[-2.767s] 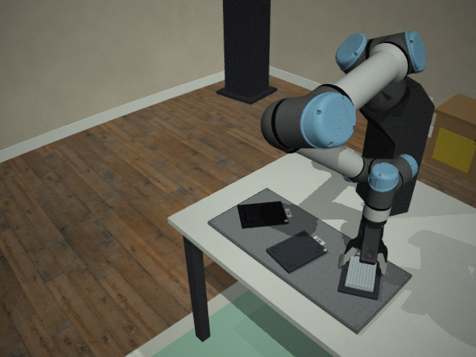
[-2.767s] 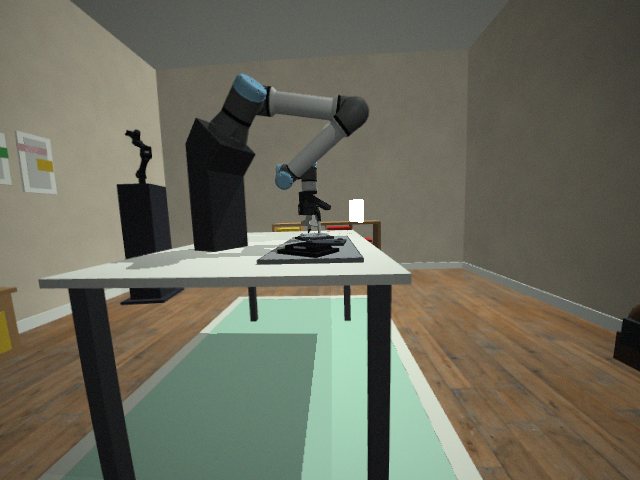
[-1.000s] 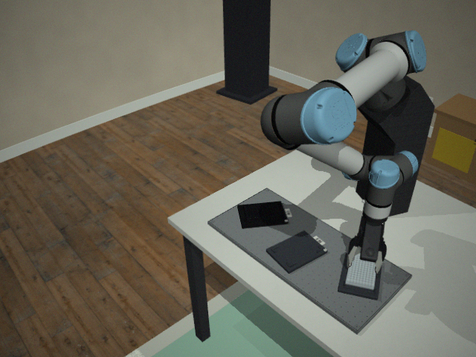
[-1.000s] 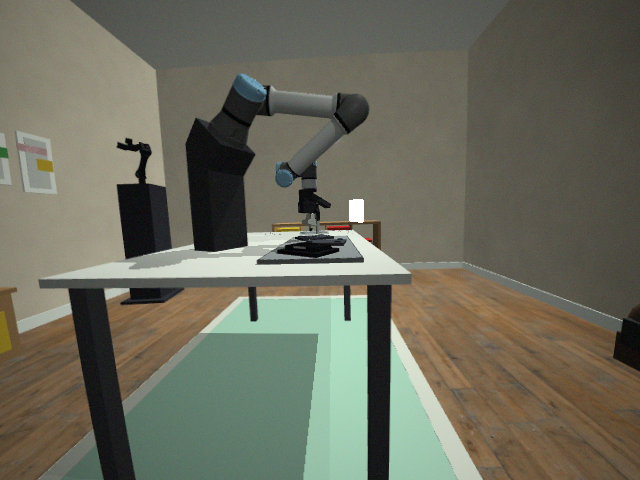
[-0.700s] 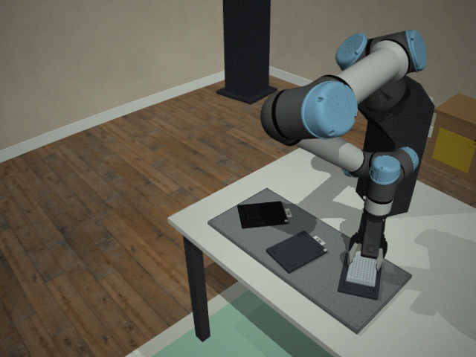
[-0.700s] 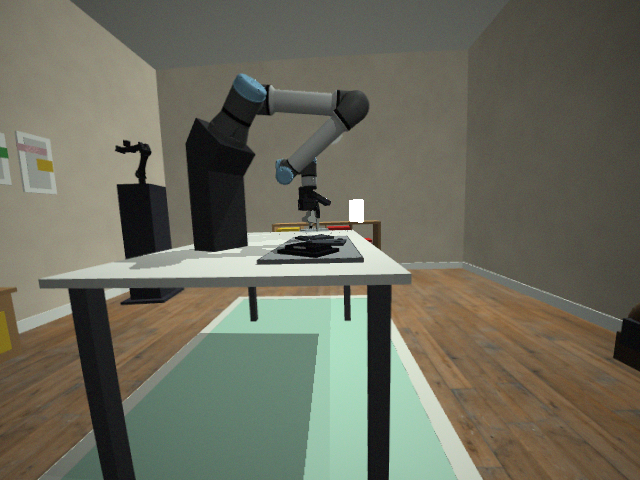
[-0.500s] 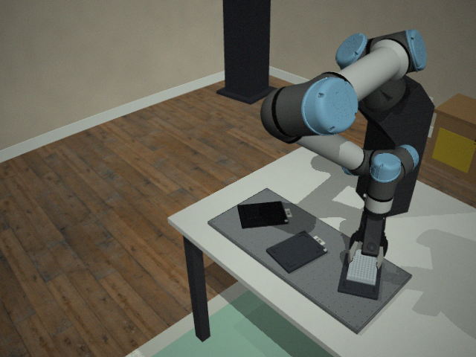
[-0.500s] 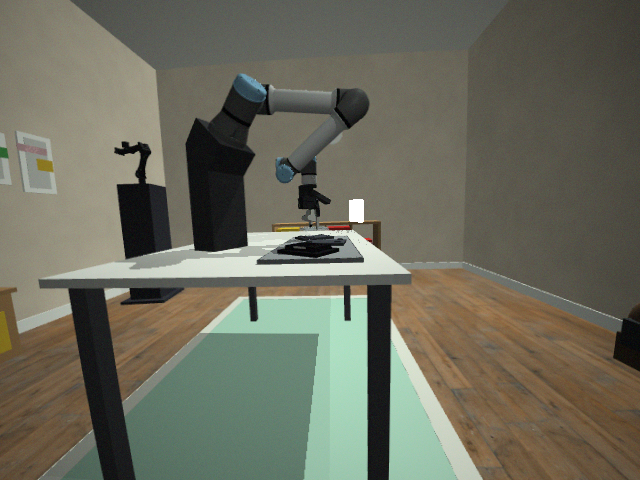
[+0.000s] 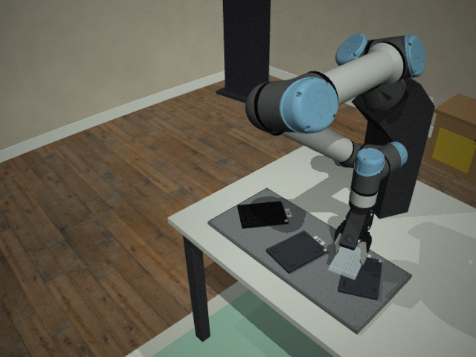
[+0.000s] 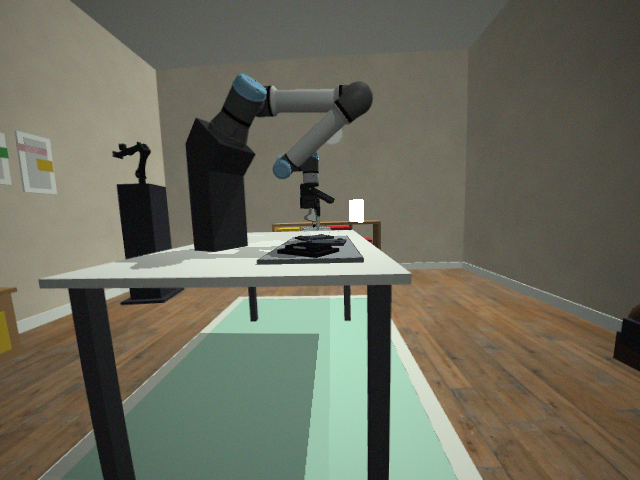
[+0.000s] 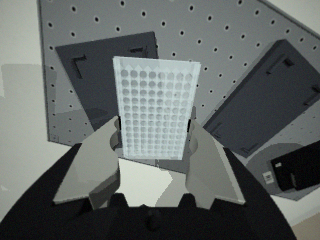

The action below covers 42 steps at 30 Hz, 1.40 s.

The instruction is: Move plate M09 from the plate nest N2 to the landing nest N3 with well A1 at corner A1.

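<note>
Left to right on the white surface (image 9: 268, 180), as seen in the top view: a grey perforated baseplate (image 9: 319, 295) carries three dark nests in a row.

Far left: plate nest N1 (image 9: 287, 212), with the black plate M06 (image 9: 262, 213) sitting flat on it. Small white label tag at its right end.

Middle: landing nest N3 (image 9: 295, 250), a dark square pad with raised corner locators, nothing on it. White label tag at its upper right corner.

Right: plate nest N2 (image 9: 363, 282), now uncovered. Corner locators visible in the wrist view (image 11: 107, 75).

Plate M09 (image 9: 344, 264), the white well plate, is off its nest and in the air, above the gap between N2 and N3, overlapping N2's left edge from this angle. It looks slightly rotated relative to the nests. Wrist view shows it (image 11: 156, 112) held at its near short end, well grid facing up, baseplate holes visible behind it.

The gripper (image 9: 352, 245) hangs straight down from the wrist, jaws pinching M09 across its width, one grey finger on each long side (image 11: 95, 170). No visible gap between pads and plate.

Exterior view: the gripper (image 10: 310, 217) sits well above the nests; plate too small to make out there.

Arm pedestal (image 9: 399, 153) stands on the surface behind the baseplate, far right.
</note>
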{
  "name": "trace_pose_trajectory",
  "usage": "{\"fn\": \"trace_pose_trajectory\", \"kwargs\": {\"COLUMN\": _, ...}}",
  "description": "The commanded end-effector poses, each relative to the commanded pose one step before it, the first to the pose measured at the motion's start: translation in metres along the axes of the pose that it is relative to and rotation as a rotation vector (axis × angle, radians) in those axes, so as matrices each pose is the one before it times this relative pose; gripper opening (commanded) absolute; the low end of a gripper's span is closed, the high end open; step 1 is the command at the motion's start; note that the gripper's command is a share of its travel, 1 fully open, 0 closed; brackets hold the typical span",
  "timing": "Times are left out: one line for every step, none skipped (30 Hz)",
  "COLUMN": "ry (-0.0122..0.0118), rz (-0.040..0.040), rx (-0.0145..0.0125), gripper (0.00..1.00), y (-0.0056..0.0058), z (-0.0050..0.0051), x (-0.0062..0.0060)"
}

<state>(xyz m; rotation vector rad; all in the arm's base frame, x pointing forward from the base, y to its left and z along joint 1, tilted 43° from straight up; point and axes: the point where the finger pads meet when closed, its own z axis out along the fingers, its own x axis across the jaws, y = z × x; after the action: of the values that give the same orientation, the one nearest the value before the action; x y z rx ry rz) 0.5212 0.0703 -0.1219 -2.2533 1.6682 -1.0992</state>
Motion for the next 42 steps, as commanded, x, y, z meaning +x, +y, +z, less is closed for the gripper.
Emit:
{"fn": "trace_pose_trajectory", "kwargs": {"ry": -0.00213, "rz": 0.08489, "rx": 0.00118, "gripper": 0.0, "y": 0.00008, "z": -0.0003, "x": 0.02134}}
{"fn": "trace_pose_trajectory", "kwargs": {"ry": 0.00001, "rz": 0.02, "rx": 0.0, "gripper": 0.0, "y": -0.00031, "z": 0.0, "x": 0.00499}}
{"fn": "trace_pose_trajectory", "kwargs": {"ry": 0.00001, "rz": 0.02, "rx": 0.0, "gripper": 0.0, "y": -0.00041, "z": 0.0, "x": 0.00499}}
{"fn": "trace_pose_trajectory", "kwargs": {"ry": 0.00001, "rz": 0.02, "rx": 0.0, "gripper": 0.0, "y": -0.00051, "z": 0.0, "x": 0.00498}}
{"fn": "trace_pose_trajectory", "kwargs": {"ry": 0.00001, "rz": 0.02, "rx": 0.0, "gripper": 0.0, "y": -0.00061, "z": 0.0, "x": 0.00497}}
{"fn": "trace_pose_trajectory", "kwargs": {"ry": 0.00001, "rz": 0.02, "rx": 0.0, "gripper": 0.0, "y": -0.00071, "z": 0.0, "x": 0.00495}}
{"fn": "trace_pose_trajectory", "kwargs": {"ry": 0.00001, "rz": 0.02, "rx": 0.0, "gripper": 0.0, "y": -0.00081, "z": 0.0, "x": 0.00494}}
{"fn": "trace_pose_trajectory", "kwargs": {"ry": 0.00001, "rz": 0.02, "rx": 0.0, "gripper": 0.0, "y": -0.00091, "z": 0.0, "x": 0.00492}}
{"fn": "trace_pose_trajectory", "kwargs": {"ry": 0.0, "rz": 0.0, "rx": 0.0, "gripper": 0.0, "y": 0.0, "z": 0.0, "x": 0.0}}
{"fn": "trace_pose_trajectory", "kwargs": {"ry": 0.0, "rz": 0.0, "rx": 0.0, "gripper": 0.0, "y": 0.0, "z": 0.0, "x": 0.0}}
{"fn": "trace_pose_trajectory", "kwargs": {"ry": 0.00001, "rz": 0.02, "rx": -0.00001, "gripper": 0.0, "y": -0.00103, "z": 0.0, "x": 0.00491}}
{"fn": "trace_pose_trajectory", "kwargs": {"ry": 0.00001, "rz": 0.02, "rx": 0.0, "gripper": 0.0, "y": -0.0011, "z": 0.0, "x": 0.00488}}
{"fn": "trace_pose_trajectory", "kwargs": {"ry": 0.00001, "rz": 0.02, "rx": 0.0, "gripper": 0.0, "y": -0.0012, "z": 0.0, "x": 0.00486}}
{"fn": "trace_pose_trajectory", "kwargs": {"ry": 0.00001, "rz": 0.02, "rx": 0.0, "gripper": 0.0, "y": -0.00129, "z": 0.0, "x": 0.00483}}
{"fn": "trace_pose_trajectory", "kwargs": {"ry": 0.00001, "rz": 0.02, "rx": 0.0, "gripper": 0.0, "y": -0.00139, "z": 0.0, "x": 0.0048}}
{"fn": "trace_pose_trajectory", "kwargs": {"ry": 0.00001, "rz": 0.02, "rx": 0.0, "gripper": 0.0, "y": -0.00149, "z": 0.0, "x": 0.00478}}
{"fn": "trace_pose_trajectory", "kwargs": {"ry": 0.00001, "rz": 0.02, "rx": 0.0, "gripper": 0.0, "y": -0.00158, "z": 0.0, "x": 0.00474}}
{"fn": "trace_pose_trajectory", "kwargs": {"ry": 0.00001, "rz": 0.02, "rx": 0.0, "gripper": 0.0, "y": -0.00168, "z": 0.0, "x": 0.00471}}
{"fn": "trace_pose_trajectory", "kwargs": {"ry": 0.00001, "rz": 0.02, "rx": 0.0, "gripper": 0.0, "y": -0.00177, "z": 0.0, "x": 0.00468}}
{"fn": "trace_pose_trajectory", "kwargs": {"ry": 0.00001, "rz": 0.02, "rx": 0.0, "gripper": 0.0, "y": -0.00187, "z": 0.0, "x": 0.00464}}
{"fn": "trace_pose_trajectory", "kwargs": {"ry": 0.00001, "rz": 0.02, "rx": 0.0, "gripper": 0.0, "y": -0.00196, "z": 0.0, "x": 0.0046}}
{"fn": "trace_pose_trajectory", "kwargs": {"ry": 0.00001, "rz": 0.01587, "rx": 0.0, "gripper": 0.0, "y": -0.00205, "z": 0.0, "x": 0.00456}}
{"fn": "trace_pose_trajectory", "kwargs": {"ry": 0.00001, "rz": 0.0, "rx": 0.0, "gripper": 0.0, "y": -0.00213, "z": 0.0, "x": 0.00452}}
{"fn": "trace_pose_trajectory", "kwargs": {"ry": 0.00001, "rz": 0.0, "rx": 0.0, "gripper": 0.0, "y": -0.00213, "z": 0.0, "x": 0.00452}}
{"fn": "trace_pose_trajectory", "kwargs": {"ry": 0.00001, "rz": 0.0, "rx": 0.0, "gripper": 0.0, "y": -0.00213, "z": 0.0, "x": 0.00452}}
{"fn": "trace_pose_trajectory", "kwargs": {"ry": 0.0, "rz": 0.0, "rx": 0.0, "gripper": 0.0, "y": 0.0, "z": 0.0, "x": 0.0}}
{"fn": "trace_pose_trajectory", "kwargs": {"ry": 0.0, "rz": 0.0, "rx": 0.0, "gripper": 0.0, "y": 0.0, "z": 0.0, "x": 0.0}}
{"fn": "trace_pose_trajectory", "kwargs": {"ry": 0.00001, "rz": 0.0, "rx": -0.00002, "gripper": 0.0, "y": -0.00216, "z": 0.0, "x": 0.00453}}
{"fn": "trace_pose_trajectory", "kwargs": {"ry": 0.00001, "rz": 0.0, "rx": 0.00001, "gripper": 0.0, "y": -0.00212, "z": 0.0, "x": 0.00453}}
{"fn": "trace_pose_trajectory", "kwargs": {"ry": 0.00001, "rz": 0.0, "rx": 0.00001, "gripper": 0.0, "y": -0.00212, "z": 0.0, "x": 0.00453}}
{"fn": "trace_pose_trajectory", "kwargs": {"ry": 0.00001, "rz": 0.0, "rx": 0.00001, "gripper": 0.0, "y": -0.00212, "z": 0.0, "x": 0.00453}}
{"fn": "trace_pose_trajectory", "kwargs": {"ry": 0.00001, "rz": 0.0, "rx": 0.0, "gripper": 0.0, "y": -0.00212, "z": 0.0, "x": 0.00453}}
{"fn": "trace_pose_trajectory", "kwargs": {"ry": 0.00001, "rz": 0.0, "rx": 0.0, "gripper": 0.0, "y": -0.00212, "z": 0.0, "x": 0.00453}}
{"fn": "trace_pose_trajectory", "kwargs": {"ry": 0.00001, "rz": 0.0, "rx": 0.0, "gripper": 0.0, "y": -0.00212, "z": 0.0, "x": 0.00453}}
{"fn": "trace_pose_trajectory", "kwargs": {"ry": 0.00001, "rz": 0.0, "rx": 0.0, "gripper": 0.0, "y": -0.00212, "z": 0.0, "x": 0.00453}}
{"fn": "trace_pose_trajectory", "kwargs": {"ry": 0.0, "rz": 0.0, "rx": -0.00001, "gripper": 0.0, "y": -0.00054, "z": 0.0, "x": 0.00111}}
{"fn": "trace_pose_trajectory", "kwargs": {"ry": 0.0, "rz": 0.0, "rx": -0.00001, "gripper": 0.0, "y": -0.00002, "z": 0.0, "x": 0.0}}
{"fn": "trace_pose_trajectory", "kwargs": {"ry": 0.0, "rz": 0.0, "rx": -0.00001, "gripper": 0.0, "y": -0.00001, "z": 0.0, "x": 0.0}}
{"fn": "trace_pose_trajectory", "kwargs": {"ry": 0.0, "rz": 0.0, "rx": 0.0, "gripper": 0.0, "y": -0.00001, "z": 0.0, "x": 0.0}}
{"fn": "trace_pose_trajectory", "kwargs": {"ry": 0.0, "rz": 0.0, "rx": 0.0, "gripper": 0.0, "y": -0.00001, "z": 0.0, "x": 0.0}}
{"fn": "trace_pose_trajectory", "kwargs": {"ry": 0.0, "rz": 0.0, "rx": 0.0, "gripper": 0.0, "y": 0.0, "z": 0.0, "x": 0.0}}
{"fn": "trace_pose_trajectory", "kwargs": {"ry": 0.0, "rz": 0.0, "rx": 0.0, "gripper": 0.0, "y": 0.0, "z": 0.0, "x": 0.0}}
